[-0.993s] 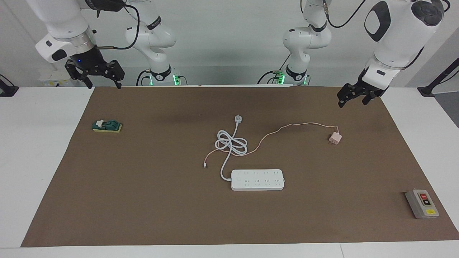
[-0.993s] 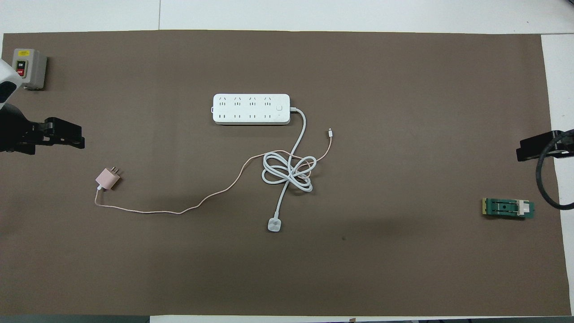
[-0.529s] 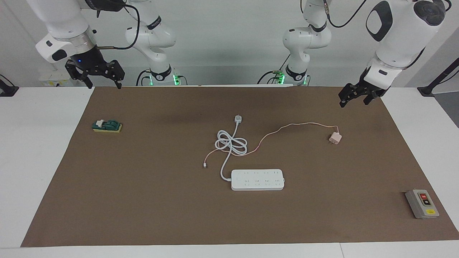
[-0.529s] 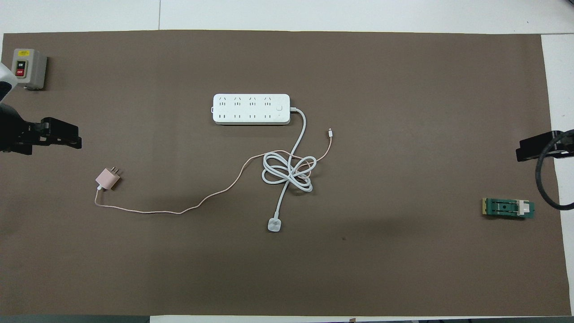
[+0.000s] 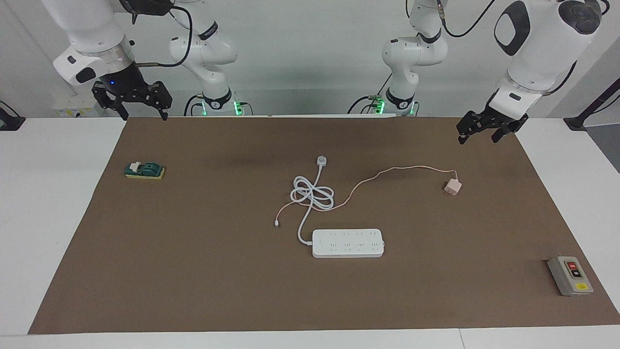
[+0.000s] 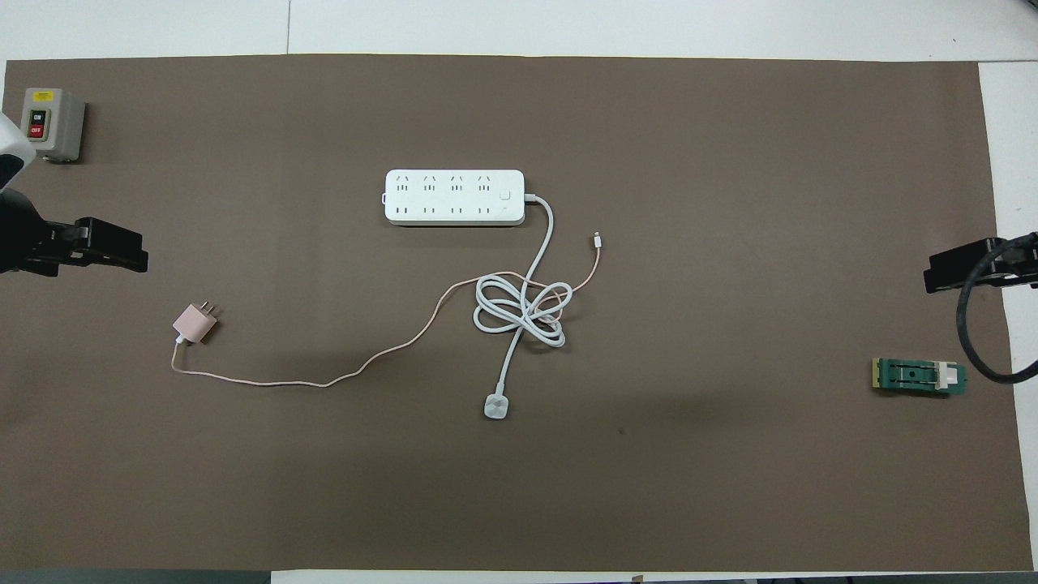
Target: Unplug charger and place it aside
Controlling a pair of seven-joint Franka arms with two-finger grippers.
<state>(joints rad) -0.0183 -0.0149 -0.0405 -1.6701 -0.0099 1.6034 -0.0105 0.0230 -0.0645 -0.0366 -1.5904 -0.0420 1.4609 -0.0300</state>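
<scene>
The pale pink charger [image 5: 453, 186] lies on the brown mat [image 5: 203, 271] toward the left arm's end of the table, apart from the white power strip [image 5: 348, 243], with no plug in the strip's sockets. Its thin pink cable [image 5: 397, 169] runs to the coiled white cord [image 5: 312, 194]. The charger [image 6: 195, 324] and the strip [image 6: 454, 197] also show in the overhead view. My left gripper [image 5: 476, 140] [image 6: 122, 248] hangs open and empty over the mat near the charger. My right gripper [image 5: 144, 116] [image 6: 949, 271] hangs open and empty over the mat's edge at the right arm's end.
A grey on/off switch box [image 5: 570, 275] [image 6: 50, 123] sits at the mat's corner at the left arm's end, farther from the robots. A small green device [image 5: 144, 170] [image 6: 919, 377] lies under the right gripper's area. The strip's white plug [image 5: 321, 160] lies by the coil.
Both grippers have hardly moved. The charger, cable and strip have not moved.
</scene>
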